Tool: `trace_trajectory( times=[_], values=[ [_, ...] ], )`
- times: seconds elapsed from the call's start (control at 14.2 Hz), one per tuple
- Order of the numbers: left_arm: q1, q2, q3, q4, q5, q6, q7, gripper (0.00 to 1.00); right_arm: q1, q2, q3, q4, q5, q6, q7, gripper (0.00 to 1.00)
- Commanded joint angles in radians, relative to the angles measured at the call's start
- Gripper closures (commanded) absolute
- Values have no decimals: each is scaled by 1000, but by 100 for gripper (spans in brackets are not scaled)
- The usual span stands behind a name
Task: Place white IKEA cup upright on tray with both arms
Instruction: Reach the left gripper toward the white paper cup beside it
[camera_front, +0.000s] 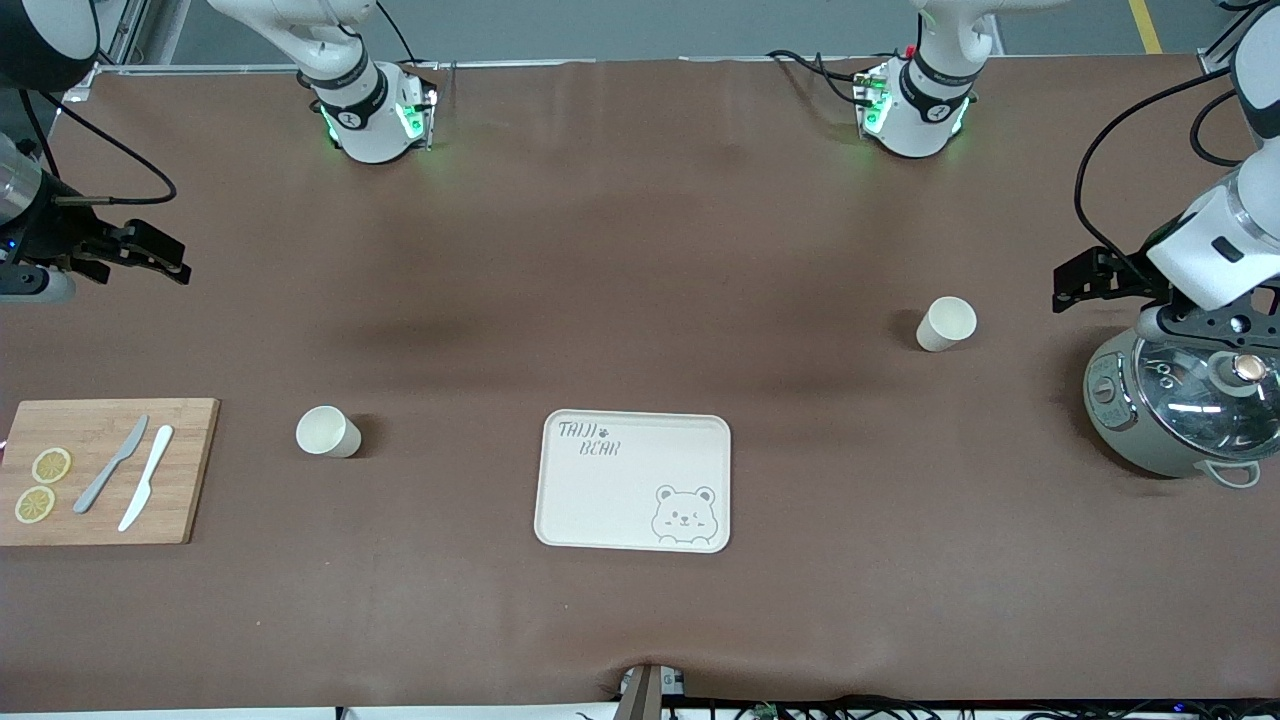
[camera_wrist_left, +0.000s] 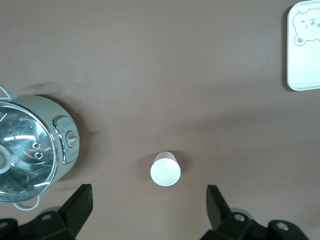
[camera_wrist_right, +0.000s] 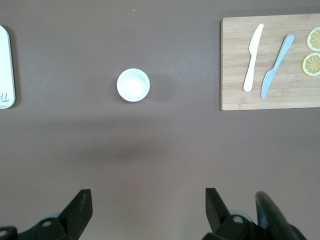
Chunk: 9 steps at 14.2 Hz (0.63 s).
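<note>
Tray (camera_front: 634, 480): flat on the brown worktop (camera_front: 640, 250), midway between the two ends, close to the front camera; cream, grey lettering and a bear face; nothing on it.
Cup toward the left arm's end (camera_front: 945, 323): white, upright on the worktop, farther from the front camera than the tray, well apart from it, near the pot.
Cup toward the right arm's end (camera_front: 327, 432): white, upright, between the tray and the cutting board.
Left gripper (camera_wrist_left: 149, 202): over the worktop beside the pot, fingers (camera_wrist_left: 80, 202) spread wide, grasping nothing.
Right gripper (camera_wrist_right: 149, 204): over bare worktop at its own end, fingers (camera_wrist_right: 80, 205) spread wide, grasping nothing.
Pot (camera_front: 1180, 405): grey-green, glass lid, at the left arm's end.
Cutting board (camera_front: 100, 470): wooden, at the right arm's end; carries a grey knife (camera_front: 110, 464), a white knife (camera_front: 146, 491) and two lemon slices (camera_front: 42, 484).
</note>
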Motion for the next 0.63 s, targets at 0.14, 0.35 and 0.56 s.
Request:
trace_trajectory(
  times=[0.14, 0.35, 0.56],
  values=[
    [-20, 1, 8, 4, 33, 7, 6, 0, -4, 28, 5, 31, 8, -15, -10, 0],
    [-28, 11, 8, 9, 39, 7, 2, 0, 2, 42, 6, 31, 7, -18, -10, 0],
    [-26, 22, 10, 3, 34, 4, -8, 0, 1, 43, 6, 29, 7, -22, -10, 0]
  ],
)
